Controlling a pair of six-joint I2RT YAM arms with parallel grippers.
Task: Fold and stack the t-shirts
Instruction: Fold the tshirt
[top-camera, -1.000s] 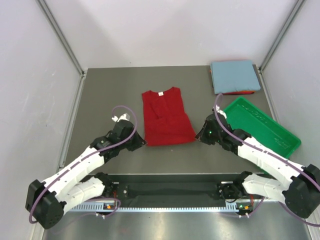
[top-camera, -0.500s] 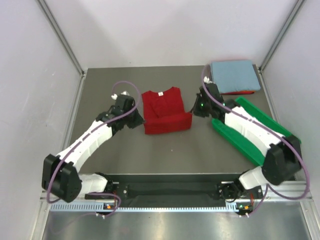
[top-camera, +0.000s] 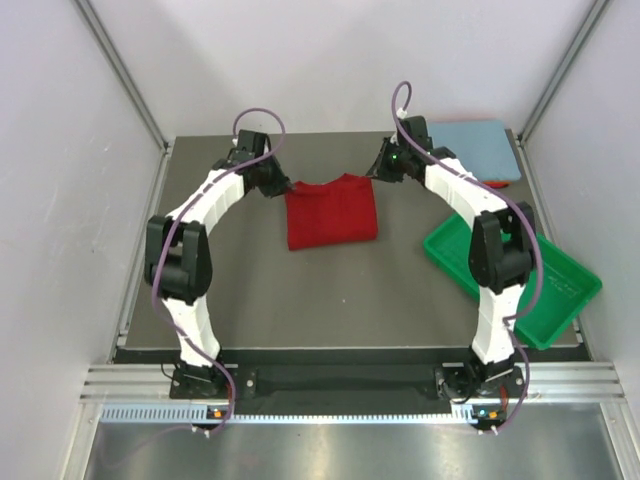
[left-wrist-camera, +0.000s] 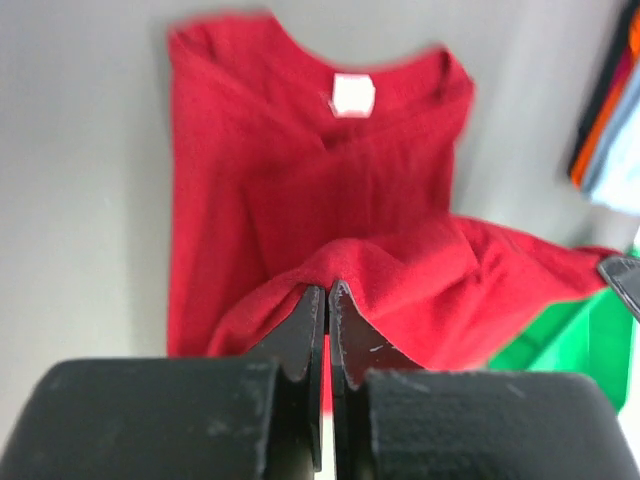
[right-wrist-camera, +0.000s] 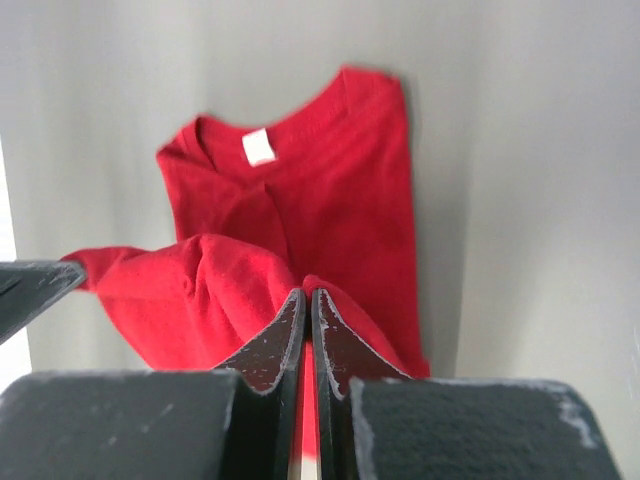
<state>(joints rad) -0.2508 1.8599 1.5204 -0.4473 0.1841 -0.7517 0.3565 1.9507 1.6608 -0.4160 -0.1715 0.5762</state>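
Note:
A dark red t-shirt lies on the grey table, its near half doubled over toward the collar. My left gripper is shut on the lifted hem at the shirt's far left corner, and my right gripper is shut on the hem at the far right corner. In the left wrist view the gripper pinches red cloth, with the white neck label beyond it. The right wrist view shows the same: gripper, label. A folded light blue t-shirt sits at the back right on a red one.
A green plastic tray lies at the right, partly under the right arm. The metal frame posts stand at the table's back corners. Bare grey table stretches between the shirt and the arm bases.
Both arms have carried the shirt's near hem away from the bases to the collar end, folding the shirt in half. The shirt now looks shorter.

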